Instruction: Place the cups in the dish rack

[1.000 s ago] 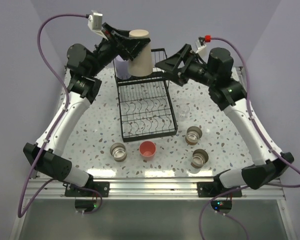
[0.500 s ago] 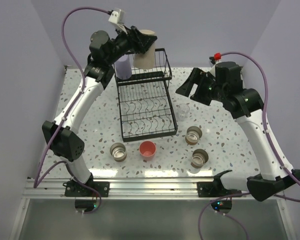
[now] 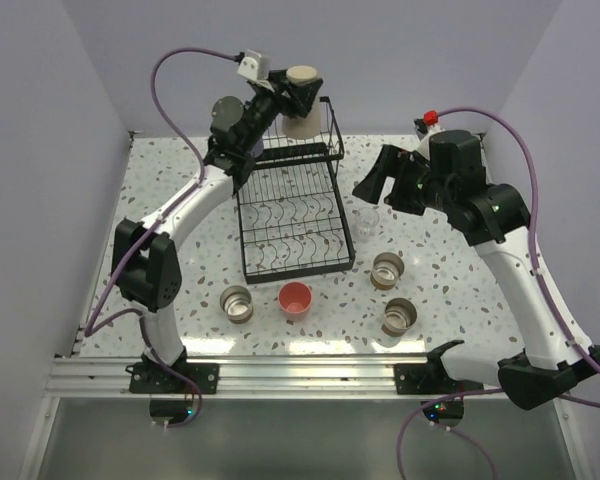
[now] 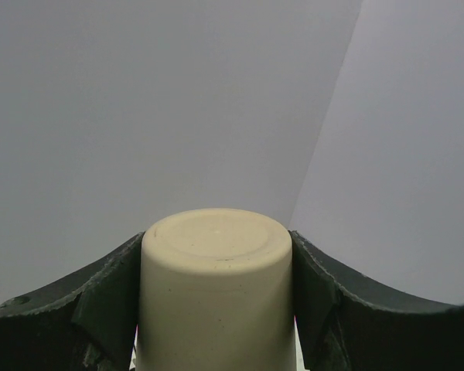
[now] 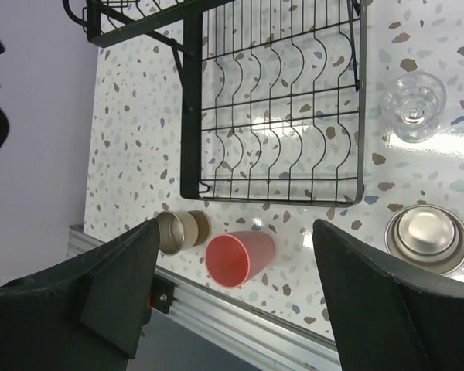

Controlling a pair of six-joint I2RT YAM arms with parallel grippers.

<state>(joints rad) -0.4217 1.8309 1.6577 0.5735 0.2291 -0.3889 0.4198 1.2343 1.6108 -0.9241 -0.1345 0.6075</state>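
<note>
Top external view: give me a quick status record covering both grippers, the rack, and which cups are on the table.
left gripper: shut on the beige cup, held over the upper basket
right gripper: open, empty, above the table near the clear glass
dish rack, lower tray: no cups
on table: clear glass, red-pink cup, three tan-and-metallic cups
lavender cup: in the upper basket, partly hidden by the left gripper

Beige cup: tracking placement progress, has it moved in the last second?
Yes. The beige cup, held by the left gripper, has shifted down and to the right over the dish rack's basket.
</note>
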